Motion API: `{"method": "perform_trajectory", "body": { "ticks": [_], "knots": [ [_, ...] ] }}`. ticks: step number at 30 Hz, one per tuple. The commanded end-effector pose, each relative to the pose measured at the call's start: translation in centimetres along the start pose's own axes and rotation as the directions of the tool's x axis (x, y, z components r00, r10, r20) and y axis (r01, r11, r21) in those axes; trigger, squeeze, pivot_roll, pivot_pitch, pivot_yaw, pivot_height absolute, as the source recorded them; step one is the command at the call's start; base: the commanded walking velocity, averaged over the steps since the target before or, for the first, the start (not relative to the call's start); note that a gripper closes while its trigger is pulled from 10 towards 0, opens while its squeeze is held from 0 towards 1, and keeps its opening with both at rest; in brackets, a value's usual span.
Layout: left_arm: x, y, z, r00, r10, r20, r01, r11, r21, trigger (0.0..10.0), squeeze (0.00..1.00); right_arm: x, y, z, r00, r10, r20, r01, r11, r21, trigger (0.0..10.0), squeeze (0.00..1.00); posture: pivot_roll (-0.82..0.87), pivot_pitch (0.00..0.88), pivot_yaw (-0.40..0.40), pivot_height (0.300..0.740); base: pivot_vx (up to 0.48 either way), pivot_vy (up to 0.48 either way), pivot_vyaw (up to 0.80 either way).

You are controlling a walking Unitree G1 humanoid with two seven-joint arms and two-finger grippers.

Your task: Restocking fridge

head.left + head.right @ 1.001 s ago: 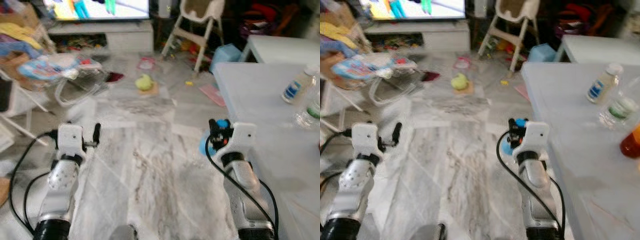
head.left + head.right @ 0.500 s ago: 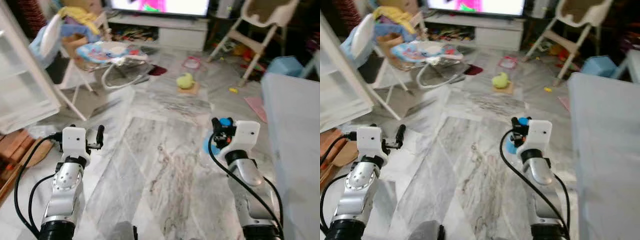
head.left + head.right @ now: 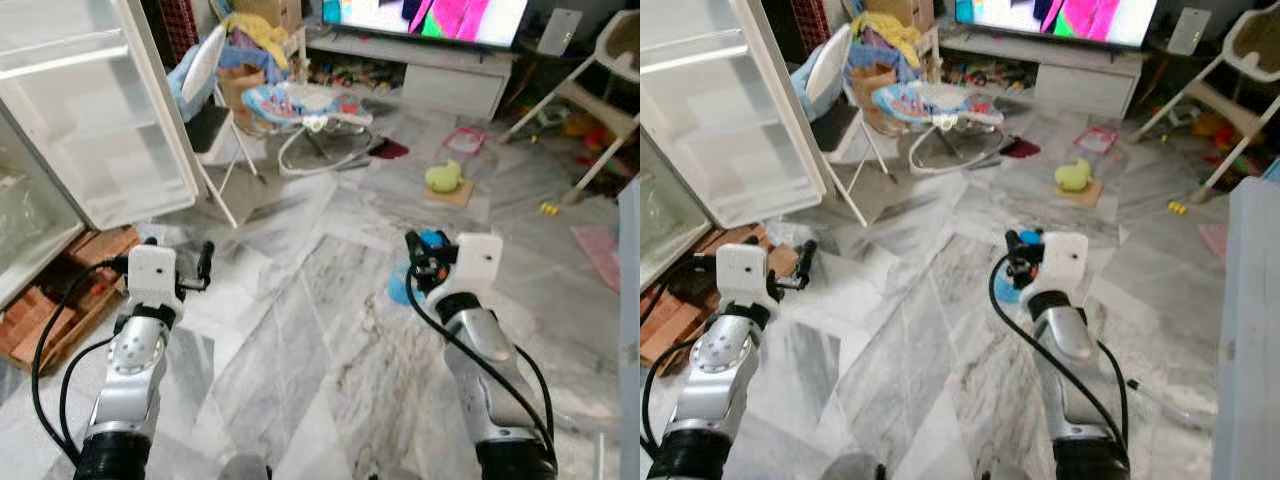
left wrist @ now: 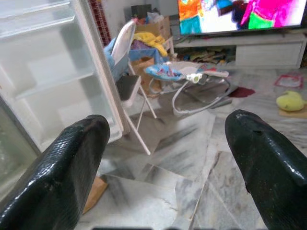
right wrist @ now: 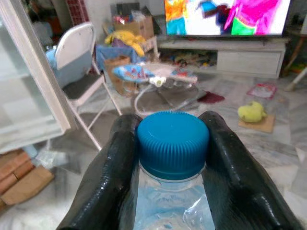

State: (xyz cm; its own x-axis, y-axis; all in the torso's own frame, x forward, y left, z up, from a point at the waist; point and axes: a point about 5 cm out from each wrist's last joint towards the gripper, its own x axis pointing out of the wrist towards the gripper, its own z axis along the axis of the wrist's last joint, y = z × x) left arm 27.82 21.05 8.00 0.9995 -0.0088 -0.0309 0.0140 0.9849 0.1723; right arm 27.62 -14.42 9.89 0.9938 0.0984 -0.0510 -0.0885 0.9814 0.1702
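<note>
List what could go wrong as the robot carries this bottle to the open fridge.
1. The right pincer grips the bottle just below its blue cap; it might swing or slip while the robot walks.
2. Brick-coloured blocks lie on the floor by the open fridge door, a likely trip hazard.
3. The folding chair stands beside the door, narrowing the approach.

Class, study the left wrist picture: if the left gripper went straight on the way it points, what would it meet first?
The left gripper, fingers open, aims between the open fridge door and the baby bouncer. Probably the folding chair first, though depth is unclear; nearer floor looks free.
</note>
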Motion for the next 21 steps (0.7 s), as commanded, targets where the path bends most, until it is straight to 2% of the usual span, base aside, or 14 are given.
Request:
{"method": "perform_trajectory", "body": {
  "ticks": [1,5,7,11,12,15,21],
  "knots": [
    [-0.1,0.2,-0.2,1.000,0.003,-0.013,-0.003,1.000,-0.004,10.0,0.00,0.1,0.7,0.3,0.999,0.033,0.013,-0.033,0.999,0.013,10.0,0.00,0.00,0.031,-0.041,0.740,0.000,0.420,0.00],
    [-0.3,0.6,-0.1,0.999,0.032,0.010,-0.032,0.999,0.001,10.0,0.00,0.2,0.3,0.7,0.999,0.032,0.023,-0.032,0.999,0.005,10.0,0.00,0.00,0.032,-0.055,0.740,0.000,0.420,0.00],
    [-0.3,0.9,-0.5,0.998,0.063,-0.013,-0.063,0.998,-0.029,10.0,0.00,0.3,0.0,0.7,1.000,0.020,0.020,-0.020,1.000,-0.019,10.0,0.00,0.00,0.029,-0.062,0.740,0.294,0.379,0.00],
    [-0.3,0.8,-0.6,0.998,0.056,-0.015,-0.057,0.998,-0.040,10.0,0.00,0.2,-0.4,0.9,1.000,0.005,0.031,-0.004,0.999,-0.046,10.0,0.00,0.00,0.026,-0.070,0.740,0.314,0.362,0.00],
    [-0.3,0.6,-0.5,0.999,0.039,-0.007,-0.039,0.999,-0.036,10.0,0.00,0.2,-0.8,1.1,0.999,-0.027,0.043,0.031,0.995,-0.095,10.0,0.00,0.00,0.024,-0.071,0.740,0.450,0.000,0.00],
    [-0.3,0.5,-0.5,1.000,0.029,-0.008,-0.029,0.998,-0.047,10.0,0.00,0.3,-1.2,1.1,0.997,-0.054,0.046,0.060,0.989,-0.132,10.0,0.00,0.00,0.022,-0.071,0.740,0.459,0.000,0.00],
    [-0.2,0.3,-0.5,1.000,0.022,-0.011,-0.023,0.998,-0.056,10.0,0.00,0.6,-1.1,1.4,0.999,-0.017,0.048,0.021,0.996,-0.092,10.0,0.00,0.00,0.020,-0.069,0.740,0.469,0.000,0.00]
  ]
}}
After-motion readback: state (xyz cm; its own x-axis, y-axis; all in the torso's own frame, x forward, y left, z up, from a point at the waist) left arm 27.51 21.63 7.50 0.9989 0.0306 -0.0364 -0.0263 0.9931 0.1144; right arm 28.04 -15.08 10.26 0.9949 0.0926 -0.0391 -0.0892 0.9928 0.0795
